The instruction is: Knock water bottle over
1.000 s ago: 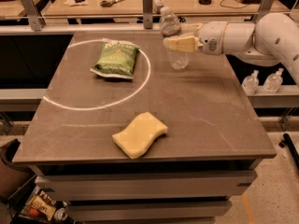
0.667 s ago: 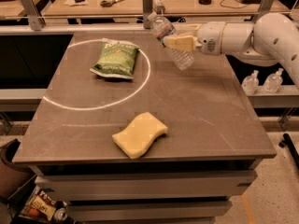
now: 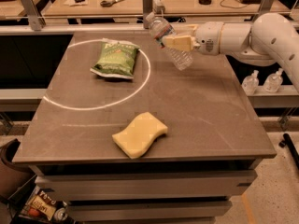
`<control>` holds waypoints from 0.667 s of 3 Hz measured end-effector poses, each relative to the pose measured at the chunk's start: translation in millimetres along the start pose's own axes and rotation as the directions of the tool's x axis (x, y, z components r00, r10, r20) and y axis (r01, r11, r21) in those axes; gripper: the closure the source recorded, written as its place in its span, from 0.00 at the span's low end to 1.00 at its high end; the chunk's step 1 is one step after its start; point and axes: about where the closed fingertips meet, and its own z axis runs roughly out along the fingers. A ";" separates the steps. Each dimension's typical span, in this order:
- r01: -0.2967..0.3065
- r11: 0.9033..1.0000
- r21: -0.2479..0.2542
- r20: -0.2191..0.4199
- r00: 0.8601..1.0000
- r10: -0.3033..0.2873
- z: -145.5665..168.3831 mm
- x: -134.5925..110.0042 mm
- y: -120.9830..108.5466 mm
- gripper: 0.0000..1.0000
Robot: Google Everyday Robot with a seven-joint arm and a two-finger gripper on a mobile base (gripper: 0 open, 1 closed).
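One water bottle (image 3: 181,58) leans, seemingly touching the hand (image 3: 171,42); one sponge (image 3: 140,134).

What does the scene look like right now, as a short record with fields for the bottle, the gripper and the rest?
bottle: tilted, cap leaning away from the arm, not lying down; base contact with table unclear
gripper: at the bottle's middle, above the table's far side
bag: lying flat inside the white circle
sponge: near the table's front edge, apart from the rest
task state: bottle not yet knocked over
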 end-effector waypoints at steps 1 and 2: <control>0.000 1.000 0.000 0.000 1.000 0.000 0.1 0.0 0.1 1.00; 0.020 1.000 0.011 -0.073 0.997 -0.019 -6.9 -9.4 0.1 1.00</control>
